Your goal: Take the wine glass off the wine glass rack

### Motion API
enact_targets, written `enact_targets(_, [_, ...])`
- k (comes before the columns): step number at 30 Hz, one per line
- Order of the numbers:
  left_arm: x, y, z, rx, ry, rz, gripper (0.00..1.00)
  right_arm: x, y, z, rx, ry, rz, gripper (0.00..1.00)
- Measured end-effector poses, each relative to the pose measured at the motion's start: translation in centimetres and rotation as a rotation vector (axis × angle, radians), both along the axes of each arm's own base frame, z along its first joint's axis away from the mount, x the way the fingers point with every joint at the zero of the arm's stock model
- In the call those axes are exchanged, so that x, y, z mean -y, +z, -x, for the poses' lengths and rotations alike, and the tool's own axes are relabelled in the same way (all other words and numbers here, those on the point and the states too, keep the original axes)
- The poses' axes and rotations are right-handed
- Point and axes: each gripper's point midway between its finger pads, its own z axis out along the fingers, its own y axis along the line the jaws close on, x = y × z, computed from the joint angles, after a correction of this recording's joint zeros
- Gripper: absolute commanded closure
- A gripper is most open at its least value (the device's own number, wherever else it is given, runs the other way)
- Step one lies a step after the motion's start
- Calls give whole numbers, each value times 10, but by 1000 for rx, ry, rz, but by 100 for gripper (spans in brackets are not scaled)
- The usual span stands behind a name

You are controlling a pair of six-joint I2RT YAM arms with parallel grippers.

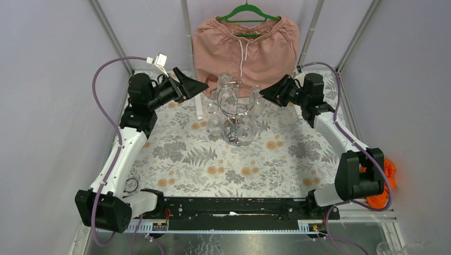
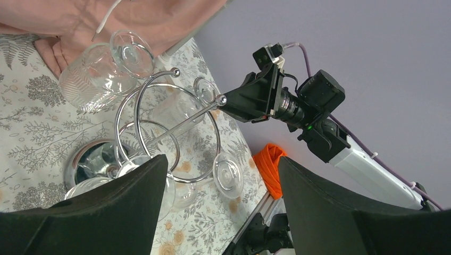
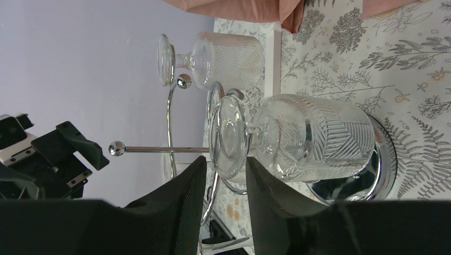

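The right pincer (image 3: 226, 162) sits narrow about the foot of a glass (image 3: 308, 138) hanging on the rack (image 3: 159, 150); whether it grips is unclear. The left pincer (image 2: 220, 159) gapes wide beside the rack, its fingers cropped.

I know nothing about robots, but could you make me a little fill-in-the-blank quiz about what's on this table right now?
1. The pink shorts hang on a ___ hanger behind the wine glass rack.
2. The wine glass hangs on the rack upside ___, bowl toward the shiny base.
3. The left gripper has its jaws wide ___.
4. The crumpled cloth beside the right arm is ___.
Missing words: green; down; open; orange.
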Motion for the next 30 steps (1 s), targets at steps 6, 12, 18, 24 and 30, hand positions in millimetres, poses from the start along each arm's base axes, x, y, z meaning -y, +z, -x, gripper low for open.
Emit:
enact_targets(6, [2, -9, -2, -27, -15, 7, 17, -3, -1, 6, -30, 26, -17, 62])
enact_targets(12, [3, -13, -2, -35, -23, 11, 18, -4, -2, 9, -47, 33, -31, 69])
enact_targets(18, [4, -18, -2, -46, -24, 11, 19, -5, -2, 9, -60, 28, -43, 72])
enact_targets(24, [4, -20, -2, -53, -24, 13, 19, -5, -5, 9, -75, 20, -60, 79])
enact_targets(30, [4, -22, -1, -60, -24, 12, 20, -5, -1, 10, -74, 13, -74, 88])
